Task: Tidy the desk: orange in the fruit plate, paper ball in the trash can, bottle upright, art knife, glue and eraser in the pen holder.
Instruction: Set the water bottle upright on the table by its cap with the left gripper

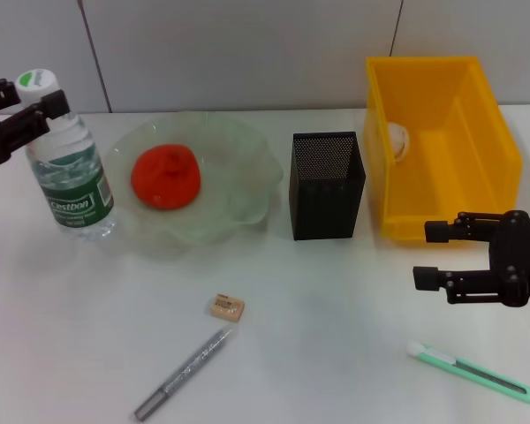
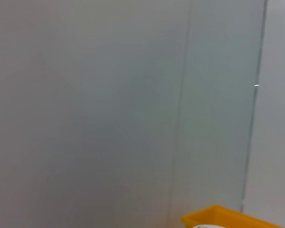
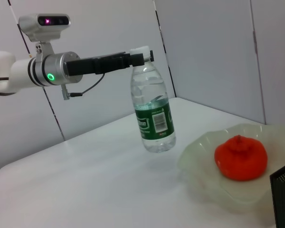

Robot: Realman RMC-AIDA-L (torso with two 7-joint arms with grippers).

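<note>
Left gripper (image 1: 42, 104) pinching the white-capped neck of the upright bottle (image 1: 69, 177), held above the desk (image 1: 336, 318) just beside the fruit plate (image 1: 238, 190). Right gripper (image 1: 428, 256) spread, holding nothing, hovering near the trash can (image 1: 490, 159) above the art knife (image 1: 473, 371).

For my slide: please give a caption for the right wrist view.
Left hand grips the upright bottle at its cap, beside the orange in its plate.
</note>
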